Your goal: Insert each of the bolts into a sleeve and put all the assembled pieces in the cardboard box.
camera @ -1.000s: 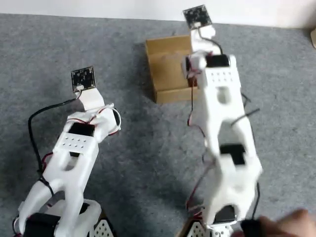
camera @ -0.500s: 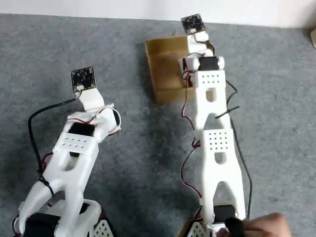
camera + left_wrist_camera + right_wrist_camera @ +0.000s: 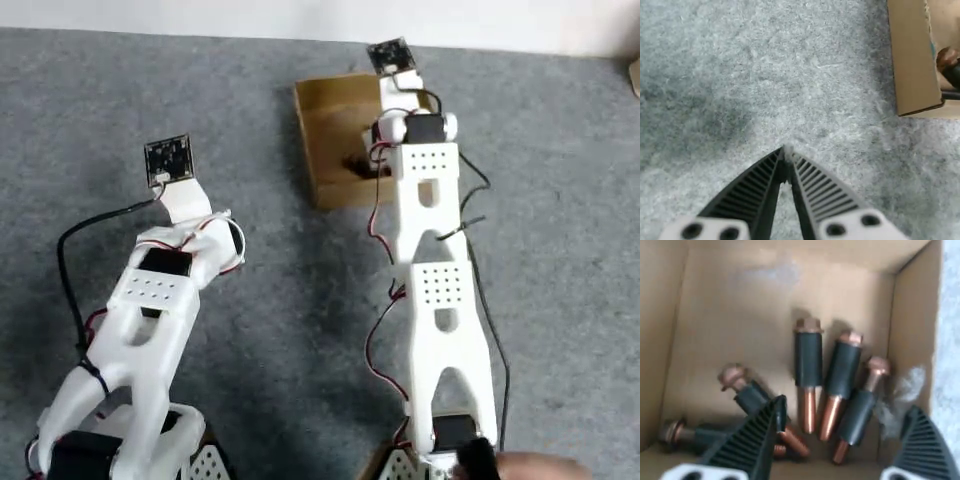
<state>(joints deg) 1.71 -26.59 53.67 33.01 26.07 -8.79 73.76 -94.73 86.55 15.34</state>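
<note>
"Five sleeved bolts (image 3: 841, 371) lie in the cardboard box (image 3: 740, 300), by our count: three side by side near one wall, and two more angled toward the opposite corner."

"And the right end effector (image 3: 846, 407)?"

"We see it spread wide above them, holding nothing. The left end effector (image 3: 786, 152) is pinched closed on nothing, over the grey bench (image 3: 740, 75), with the box off to one side of it."

"If we had to lift a piece, how would it handle?"

"We judge them stiff and fairly heavy for their size, being copper-coloured metal. The bare shank (image 3: 809, 412) looks smooth, so it is probably slippery, and a round piece would roll. We would close across the black sleeve (image 3: 807, 354) at its middle, where the surface looks duller and the weight should balance."

"So where do we stand?"

"With all five pieces that we can see sleeved and boxed, we reckon the task is at or near its end."
</note>
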